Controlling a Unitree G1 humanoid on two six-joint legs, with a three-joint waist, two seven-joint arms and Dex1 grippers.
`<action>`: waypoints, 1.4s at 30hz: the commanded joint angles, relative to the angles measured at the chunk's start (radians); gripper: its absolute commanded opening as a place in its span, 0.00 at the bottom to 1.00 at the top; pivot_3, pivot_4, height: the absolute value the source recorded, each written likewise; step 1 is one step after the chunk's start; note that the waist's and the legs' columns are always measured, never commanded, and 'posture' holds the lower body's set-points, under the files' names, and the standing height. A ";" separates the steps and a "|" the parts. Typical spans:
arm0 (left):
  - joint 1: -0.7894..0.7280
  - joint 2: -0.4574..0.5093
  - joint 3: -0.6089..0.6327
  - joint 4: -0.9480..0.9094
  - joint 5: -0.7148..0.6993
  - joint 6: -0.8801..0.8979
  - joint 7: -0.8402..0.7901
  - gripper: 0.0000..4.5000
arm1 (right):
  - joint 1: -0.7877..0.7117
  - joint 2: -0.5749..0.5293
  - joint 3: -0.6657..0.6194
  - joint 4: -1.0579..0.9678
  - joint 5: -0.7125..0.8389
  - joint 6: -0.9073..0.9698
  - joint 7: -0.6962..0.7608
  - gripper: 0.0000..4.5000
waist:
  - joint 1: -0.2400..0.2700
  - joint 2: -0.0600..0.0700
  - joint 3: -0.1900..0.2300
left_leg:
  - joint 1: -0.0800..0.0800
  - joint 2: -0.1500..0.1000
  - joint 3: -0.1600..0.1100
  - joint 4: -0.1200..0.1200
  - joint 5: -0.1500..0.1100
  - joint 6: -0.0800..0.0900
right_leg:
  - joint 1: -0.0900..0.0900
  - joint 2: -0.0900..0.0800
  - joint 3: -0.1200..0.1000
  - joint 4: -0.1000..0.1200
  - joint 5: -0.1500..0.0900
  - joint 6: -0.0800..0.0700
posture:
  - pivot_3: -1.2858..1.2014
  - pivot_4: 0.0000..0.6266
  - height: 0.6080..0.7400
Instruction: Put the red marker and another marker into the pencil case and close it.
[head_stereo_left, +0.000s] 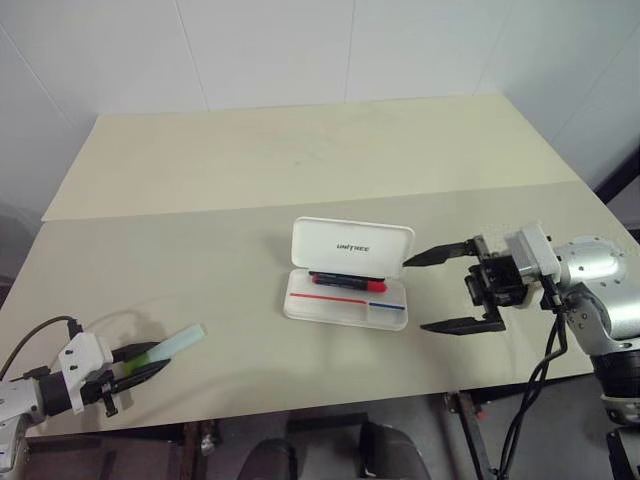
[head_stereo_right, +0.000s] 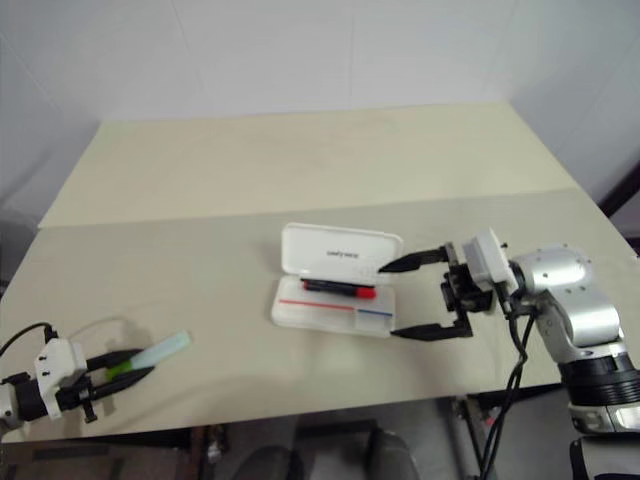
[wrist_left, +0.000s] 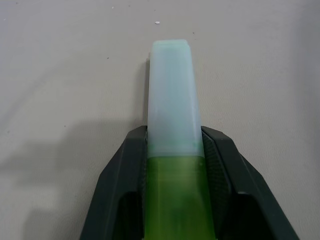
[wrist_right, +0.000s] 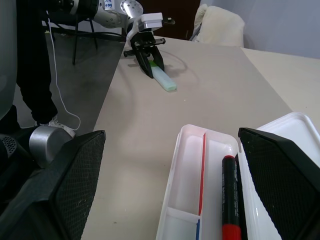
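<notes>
One red marker (head_stereo_left: 348, 282) lies inside the open pencil case (head_stereo_left: 346, 271) at table (head_stereo_left: 250, 180) centre. Left wrist view: left gripper (wrist_left: 175, 150) fingers clamp the green highlighter (wrist_left: 175, 165), near-left. Right gripper (head_stereo_left: 432, 292), jaws spread wide and empty, just right of case.

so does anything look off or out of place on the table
Nothing stands out. The pencil case lies open with the red marker inside, lid lying flat. The green marker lies on the table, between the left gripper's fingers. The right gripper is open beside the case.
</notes>
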 joint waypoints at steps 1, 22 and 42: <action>0.014 -0.023 -0.019 0.041 0.034 0.052 0.069 0.25 | -0.023 -0.013 0.009 0.011 -0.006 -0.041 0.068 1.00 | 0.001 0.001 0.000 | 0.000 0.000 0.000 0.000 0.000 0.000 | 0.000 0.000 0.000 0.000 0.000 0.000 | 0.52 0.24 1.00; -0.374 0.030 -0.166 -0.498 -0.172 0.474 0.037 0.25 | 0.066 -0.020 -0.109 0.068 -0.063 -0.059 -0.004 1.00 | 0.016 -0.006 0.006 | -0.009 -0.004 0.011 0.004 -0.010 0.001 | -0.005 0.001 -0.021 -0.003 0.000 0.000 | 0.52 0.24 1.00; -0.696 -0.205 -0.589 -0.353 0.015 0.416 -0.062 0.25 | 0.459 -0.072 -0.413 -0.086 -0.065 -0.030 -0.125 1.00 | 0.024 -0.010 0.009 | -0.003 -0.002 0.021 0.007 -0.010 0.001 | 0.000 0.003 -0.018 -0.008 0.001 0.002 | 0.52 0.24 1.00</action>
